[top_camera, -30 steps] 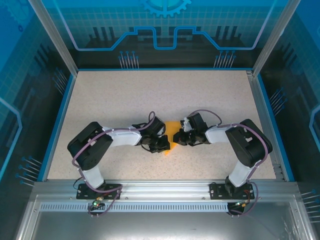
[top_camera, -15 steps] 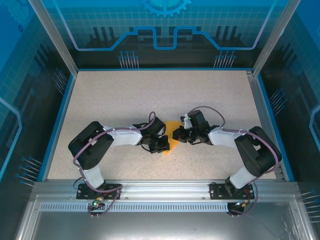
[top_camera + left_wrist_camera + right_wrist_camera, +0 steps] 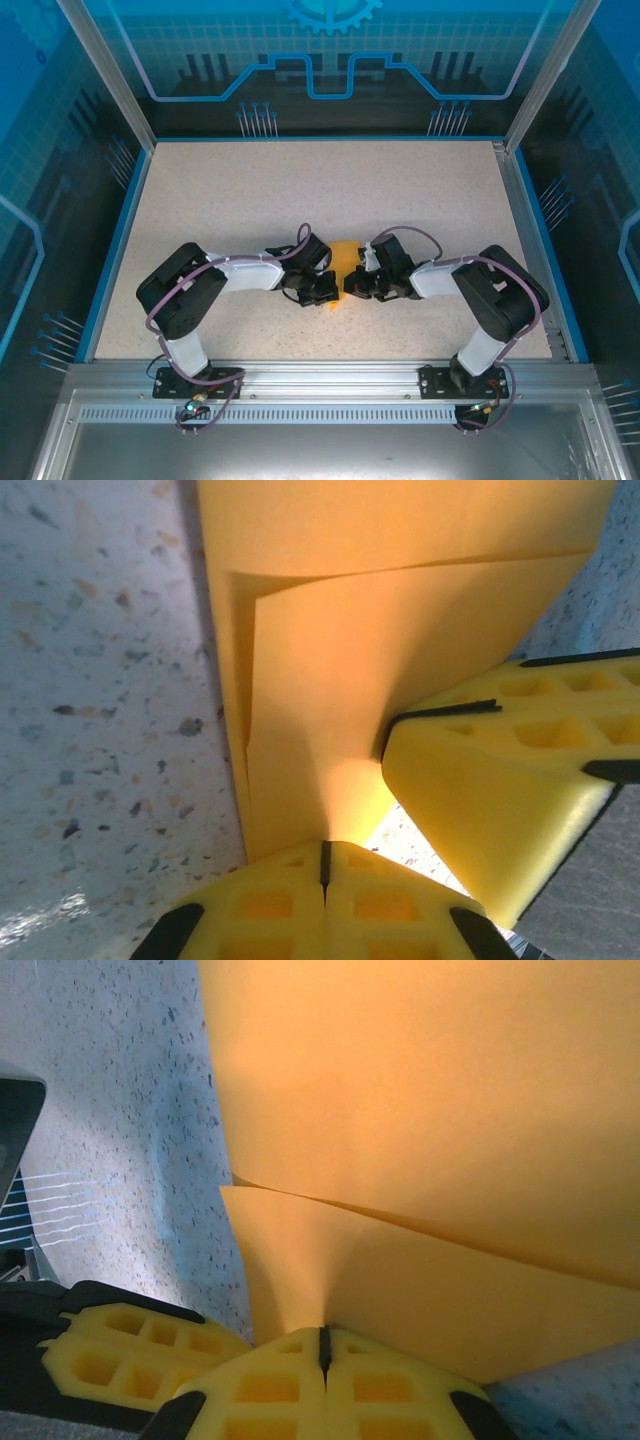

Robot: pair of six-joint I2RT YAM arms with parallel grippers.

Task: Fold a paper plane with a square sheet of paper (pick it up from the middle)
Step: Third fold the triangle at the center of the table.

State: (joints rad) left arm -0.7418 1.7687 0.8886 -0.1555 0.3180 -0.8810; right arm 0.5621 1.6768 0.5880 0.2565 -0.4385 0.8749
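in the top external view, the square sheet of paper, creased into layers, was seen midway between the left and right edges of the tabletop, somewhat nearer the near edge than the far one. it was flanked by the left end effector and the right end effector, set tip to tip, so that much of the paper was hidden.

in the left wrist view, the left end effector was seen clenched, its yellow fingers pressed together on the edge of the square sheet of paper. a folded flap was seen across the sheet, with the speckled tabletop to one side. one of the right end effector's fingers was seen just beside, against the same sheet.

in the right wrist view, the right end effector was likewise seen clenched on the square sheet of paper, where two layers met at a crease. the left end effector's fingers were seen close alongside. whether the sheet was lifted clear of the tabletop could not be told.
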